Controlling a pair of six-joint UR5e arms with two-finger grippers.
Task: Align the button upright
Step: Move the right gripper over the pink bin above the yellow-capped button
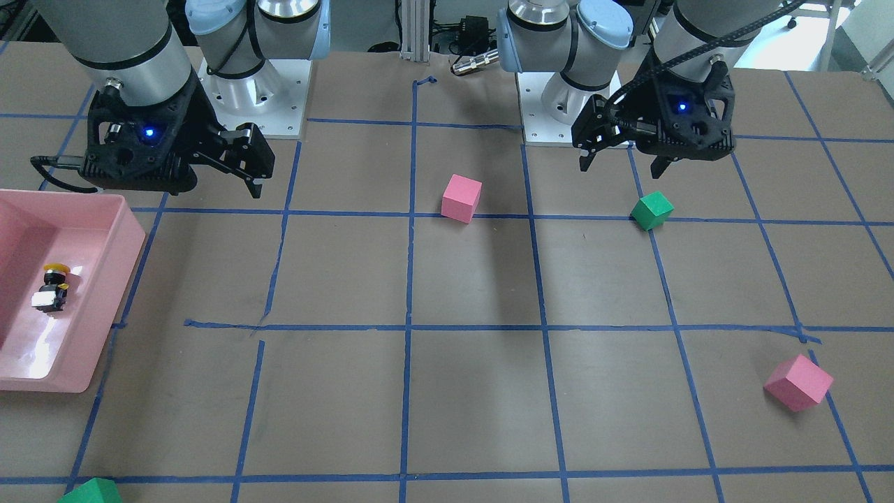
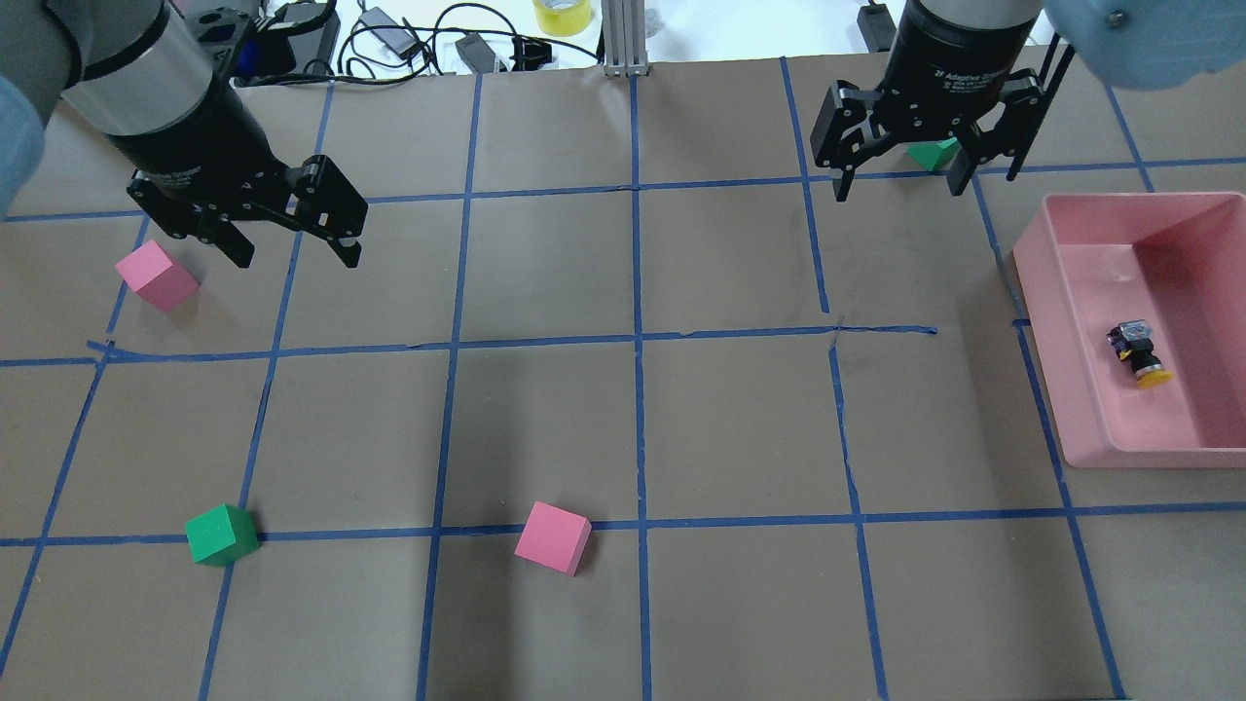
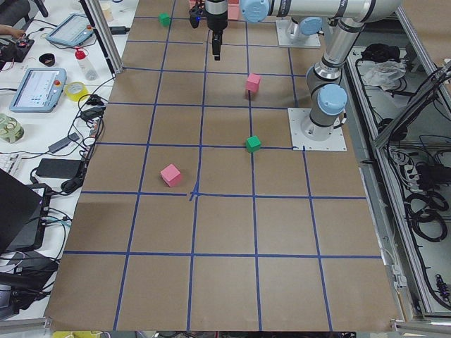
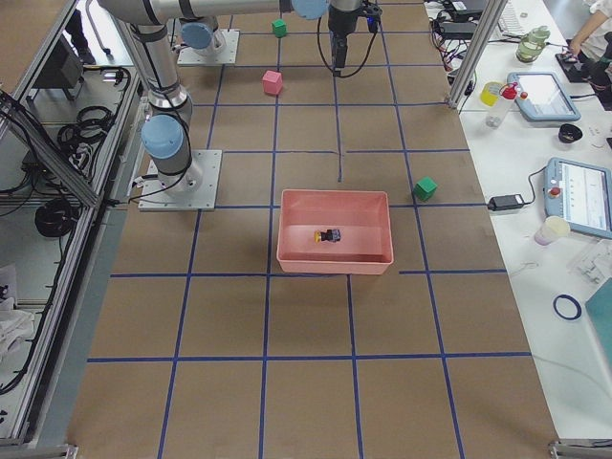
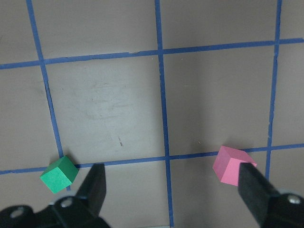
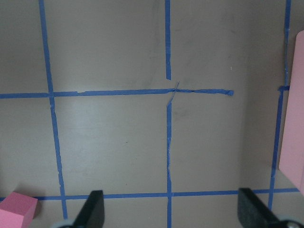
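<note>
The button lies on its side on the floor of a pink bin, with its yellow cap towards the near edge of the overhead view and its whitish base away from it. It also shows in the front view and the right side view. My right gripper is open and empty, hovering over the table to the left of the bin. My left gripper is open and empty, far away on the table's left side, next to a pink cube.
A green cube and a second pink cube sit nearer the robot. Another green cube lies behind the right gripper. The table is brown with blue tape lines. The bin's edge shows in the right wrist view.
</note>
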